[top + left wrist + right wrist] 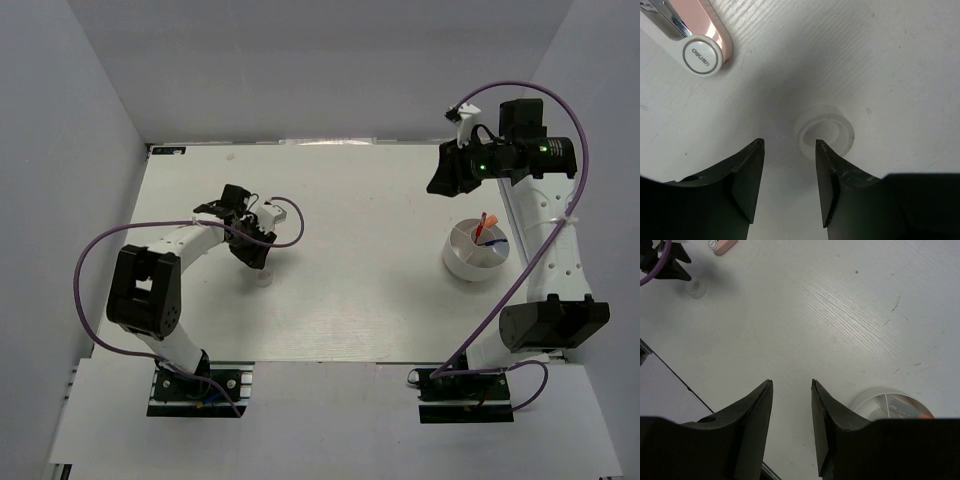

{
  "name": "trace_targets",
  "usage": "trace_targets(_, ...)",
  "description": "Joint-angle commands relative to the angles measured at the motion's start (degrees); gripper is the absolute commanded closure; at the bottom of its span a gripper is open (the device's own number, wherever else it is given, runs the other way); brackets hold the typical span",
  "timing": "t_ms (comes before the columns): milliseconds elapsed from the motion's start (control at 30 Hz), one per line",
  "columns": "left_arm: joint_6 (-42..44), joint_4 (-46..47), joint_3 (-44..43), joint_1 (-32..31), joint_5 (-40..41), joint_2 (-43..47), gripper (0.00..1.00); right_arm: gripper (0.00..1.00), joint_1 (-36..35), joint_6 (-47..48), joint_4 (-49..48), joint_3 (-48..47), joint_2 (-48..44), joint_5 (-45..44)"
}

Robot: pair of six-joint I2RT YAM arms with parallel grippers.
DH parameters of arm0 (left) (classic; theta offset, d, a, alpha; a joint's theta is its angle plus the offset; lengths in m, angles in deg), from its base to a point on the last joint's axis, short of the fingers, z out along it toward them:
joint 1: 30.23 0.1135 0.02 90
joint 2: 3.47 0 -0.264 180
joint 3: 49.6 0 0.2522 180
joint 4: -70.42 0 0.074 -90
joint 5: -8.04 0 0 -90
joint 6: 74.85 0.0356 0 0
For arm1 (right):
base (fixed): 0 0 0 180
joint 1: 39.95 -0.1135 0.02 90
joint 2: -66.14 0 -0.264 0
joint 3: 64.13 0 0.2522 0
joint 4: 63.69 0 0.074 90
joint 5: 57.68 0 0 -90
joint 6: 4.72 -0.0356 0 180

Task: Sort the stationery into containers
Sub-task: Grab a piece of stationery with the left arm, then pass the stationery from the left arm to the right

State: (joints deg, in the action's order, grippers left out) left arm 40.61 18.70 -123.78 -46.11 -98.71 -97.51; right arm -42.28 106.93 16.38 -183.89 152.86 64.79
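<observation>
Left claw (788, 141): jaws parted, nothing between them, one tip overlapping the near rim of the white tape ring (824, 131), left-centre on the surface (380, 300). Pink-and-white stapler (700, 35) nearby. Mid-surface open. Right claw (791, 382) half-parted, empty, over the far-right corner. Divided white bowl (477, 252) near the right edge.

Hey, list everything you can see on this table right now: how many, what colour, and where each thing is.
table: one, white, under everything.
bowl: one, white, round and divided, right side near the right arm.
pens: orange-red and blue ends showing, in the bowl; too small to count.
tape ring: one, white, flat on the table left of centre.
stapler: one, pink and white, lying just beyond the tape ring.
purple cables: two, one looping along each arm.
left gripper: one, black, open, low over the tape ring's edge.
right gripper: one, black, open and empty, above the table beyond the bowl.
</observation>
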Motion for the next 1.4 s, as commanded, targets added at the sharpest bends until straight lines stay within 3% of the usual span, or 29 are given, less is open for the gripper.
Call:
trace_targets(0,0.3,2.3,0.3,0.1,0.6,-0.3,0.45,0.57,-0.2,0.3,-0.2,0.1,-2.0,2.9)
trace_targets(667,-0.8,2.9,4.4,0.1,-2.0,-4.1,0.61,0.55,-1.8,6.1,-3.5,4.9,-5.5,6.3)
trace_targets(700,-1.0,2.6,4.1,0.1,-2.5,-4.4,0.63,0.55,-1.8,6.8,-3.7,5.3,-6.0,6.5)
trace_targets(733,-1.8,1.6,3.0,0.1,-3.8,-4.8,0.74,0.55,-2.2,8.3,-4.2,6.0,-6.7,6.6)
trace_targets(800,-2.9,0.1,1.0,0.1,-6.1,-5.2,0.79,0.55,-2.5,10.4,-4.4,7.0,-7.5,6.7)
trace_targets(833,-4.3,-1.8,-0.2,0.1,-7.6,-5.5,0.91,0.55,-2.7,11.7,-4.5,7.4,-8.0,6.8)
trace_targets(933,-9.5,-4.1,-4.3,0.1,-14.7,-5.4,1.0,0.55,-4.4,18.9,-2.7,8.4,-9.3,8.1)
trace_targets(1100,-16.6,-7.2,-8.8,-0.4,-35.0,-6.6,1.0,0.55,-11.9,31.2,-6.6,16.6,-16.0,6.5)
trace_targets(1200,-17.4,-8.2,-9.1,-0.4,-40.5,-7.1,1.0,0.54,-20.3,37.6,-6.3,17.9,-16.2,3.7)
trace_targets(1367,-17.6,-9.0,-8.8,-0.9,-45.7,-7.7,1.0,0.54,-33.3,41.1,-2.3,12.3,-8.7,3.1)
